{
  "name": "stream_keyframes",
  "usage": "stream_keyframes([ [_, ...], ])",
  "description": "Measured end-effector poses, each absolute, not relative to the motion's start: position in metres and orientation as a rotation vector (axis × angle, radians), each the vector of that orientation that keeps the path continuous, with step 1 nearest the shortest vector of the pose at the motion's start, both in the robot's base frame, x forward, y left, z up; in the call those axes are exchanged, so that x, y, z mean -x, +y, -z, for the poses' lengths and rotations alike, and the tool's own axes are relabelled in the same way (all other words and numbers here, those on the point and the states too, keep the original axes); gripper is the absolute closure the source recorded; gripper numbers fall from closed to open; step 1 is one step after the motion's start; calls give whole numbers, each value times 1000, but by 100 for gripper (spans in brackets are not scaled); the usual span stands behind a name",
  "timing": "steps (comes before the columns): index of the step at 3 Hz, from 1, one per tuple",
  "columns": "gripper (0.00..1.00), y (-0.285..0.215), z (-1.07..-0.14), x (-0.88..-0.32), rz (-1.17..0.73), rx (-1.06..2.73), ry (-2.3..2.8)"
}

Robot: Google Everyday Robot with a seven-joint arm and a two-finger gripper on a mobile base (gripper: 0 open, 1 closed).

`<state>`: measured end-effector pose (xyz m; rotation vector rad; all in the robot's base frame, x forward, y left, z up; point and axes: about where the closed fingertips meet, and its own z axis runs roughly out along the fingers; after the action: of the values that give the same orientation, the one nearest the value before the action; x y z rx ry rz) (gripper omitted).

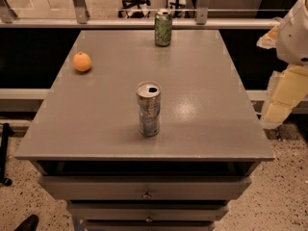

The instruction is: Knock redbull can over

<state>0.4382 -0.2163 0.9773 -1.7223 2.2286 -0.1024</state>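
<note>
The redbull can (148,109) stands upright on the grey table (202,81), near the middle and toward the front edge. It is slim and silver-grey with bluish markings, and its pull-tab top is open. My arm's white and cream parts are at the right edge of the camera view. The gripper (281,102) hangs there beside the table's right edge, well to the right of the can and not touching it.
A green can (163,27) stands upright at the table's far edge. An orange (82,61) lies at the far left. Drawers (144,189) sit below the front edge. A railing (144,20) and glass run behind the table.
</note>
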Motion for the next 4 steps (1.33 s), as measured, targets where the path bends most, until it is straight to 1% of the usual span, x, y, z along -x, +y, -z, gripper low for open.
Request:
stream_keyframes([
  [1, 0, -216, -977, -438, 103, 1722, 2228],
  [2, 0, -195, -955, -447, -31, 1692, 2205],
  [4, 0, -125, -901, -468, -392, 1544, 2117],
])
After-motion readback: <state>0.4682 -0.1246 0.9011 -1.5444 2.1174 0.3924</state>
